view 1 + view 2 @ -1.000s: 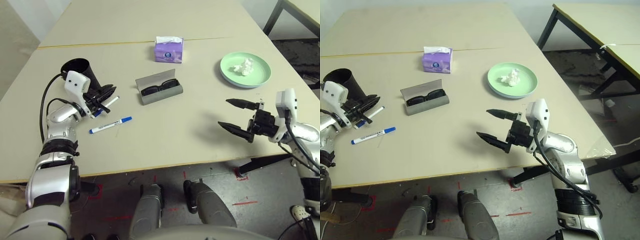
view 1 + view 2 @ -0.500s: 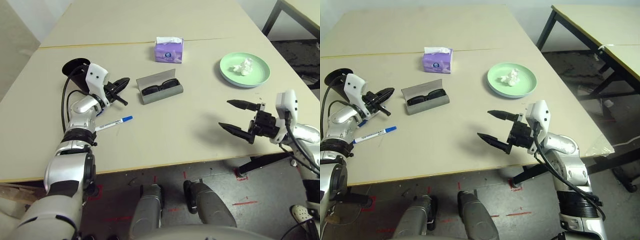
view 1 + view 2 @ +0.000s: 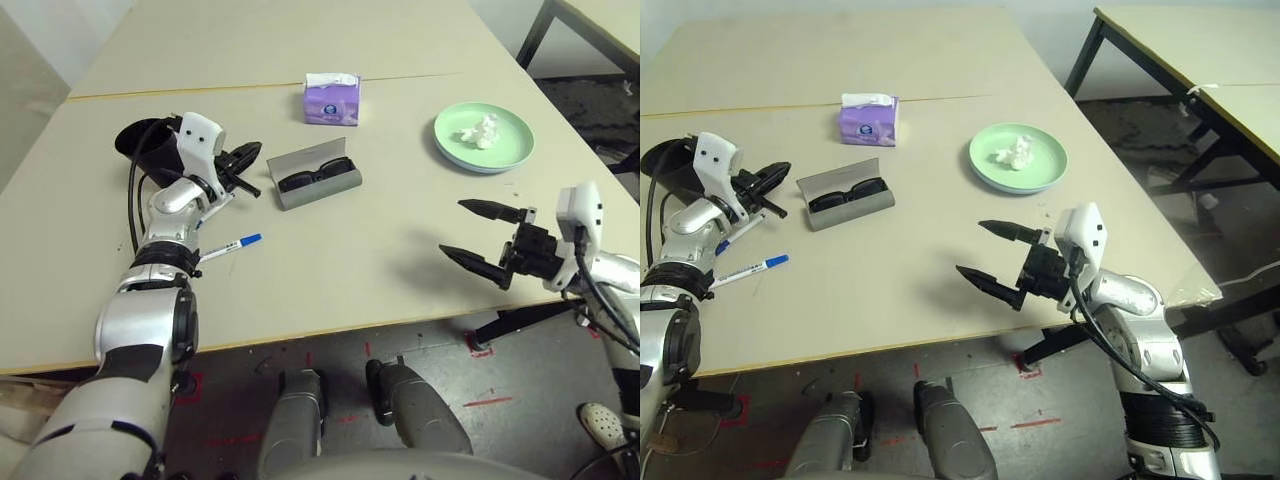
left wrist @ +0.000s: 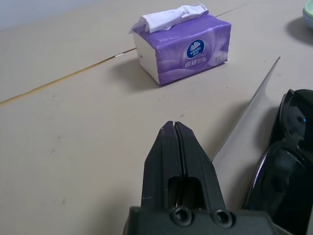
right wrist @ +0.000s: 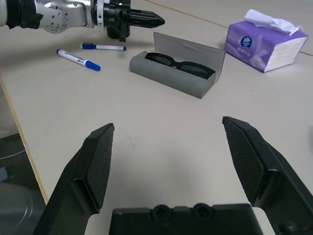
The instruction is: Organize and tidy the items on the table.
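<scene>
Nearest, the right hand [image 3: 998,264] hangs wide open and empty above the tabletop [image 3: 330,280], well in front of the glasses case [image 3: 318,186]. To the case's left front lie two blue-capped markers [image 5: 78,59], side by side. A second ago the left hand [image 3: 240,168] was down at those markers; it has since come away pressed shut and gripping nothing, and now points at the case's left end, beside the open lid. The black sunglasses [image 5: 183,67] lie inside, so shutting that lid looks the likely next job. Behind the case stands the purple tissue box [image 3: 331,99]; to its right, the green plate [image 3: 510,158] bears the crumpled tissue [image 3: 478,131].
</scene>
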Available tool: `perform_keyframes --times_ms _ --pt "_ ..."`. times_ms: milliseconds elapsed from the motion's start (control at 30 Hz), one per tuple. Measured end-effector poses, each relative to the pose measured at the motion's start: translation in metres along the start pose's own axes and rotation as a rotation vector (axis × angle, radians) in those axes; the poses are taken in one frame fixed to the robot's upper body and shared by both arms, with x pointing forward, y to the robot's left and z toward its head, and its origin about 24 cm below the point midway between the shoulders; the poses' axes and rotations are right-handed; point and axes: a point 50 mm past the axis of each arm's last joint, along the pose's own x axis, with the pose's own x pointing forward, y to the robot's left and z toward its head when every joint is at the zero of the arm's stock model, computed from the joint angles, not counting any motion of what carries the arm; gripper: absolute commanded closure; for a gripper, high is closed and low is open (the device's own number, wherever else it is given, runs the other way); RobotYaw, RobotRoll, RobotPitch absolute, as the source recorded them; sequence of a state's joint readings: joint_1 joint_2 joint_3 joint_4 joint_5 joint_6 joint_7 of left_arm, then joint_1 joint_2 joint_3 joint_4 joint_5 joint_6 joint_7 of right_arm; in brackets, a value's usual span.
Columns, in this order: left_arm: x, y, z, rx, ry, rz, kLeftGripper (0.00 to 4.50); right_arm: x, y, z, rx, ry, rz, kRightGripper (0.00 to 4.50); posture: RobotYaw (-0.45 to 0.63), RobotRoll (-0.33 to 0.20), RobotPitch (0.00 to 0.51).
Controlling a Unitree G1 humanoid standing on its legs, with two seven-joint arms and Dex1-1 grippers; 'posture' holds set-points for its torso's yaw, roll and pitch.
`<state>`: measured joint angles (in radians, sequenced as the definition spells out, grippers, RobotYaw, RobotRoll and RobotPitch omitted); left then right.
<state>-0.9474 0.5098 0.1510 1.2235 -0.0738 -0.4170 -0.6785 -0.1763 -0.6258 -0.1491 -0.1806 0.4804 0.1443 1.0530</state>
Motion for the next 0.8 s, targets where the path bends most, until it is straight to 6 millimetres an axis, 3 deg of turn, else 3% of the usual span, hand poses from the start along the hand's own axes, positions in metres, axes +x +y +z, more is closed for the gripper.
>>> perform_keyframes --times_ms 433,800 --pt "0.002 0.004 -0.004 -0.012 0.072 0.06 4.46 -0.002 0.001 0.009 -0.009 0.001 -0.005 0.0 -0.26 0.0 0.181" --pt "0.002 -0.003 -0.007 -0.028 0.086 -0.038 4.46 -0.003 -0.001 0.017 -0.032 0.006 -0.021 0.0 -0.28 0.0 0.183"
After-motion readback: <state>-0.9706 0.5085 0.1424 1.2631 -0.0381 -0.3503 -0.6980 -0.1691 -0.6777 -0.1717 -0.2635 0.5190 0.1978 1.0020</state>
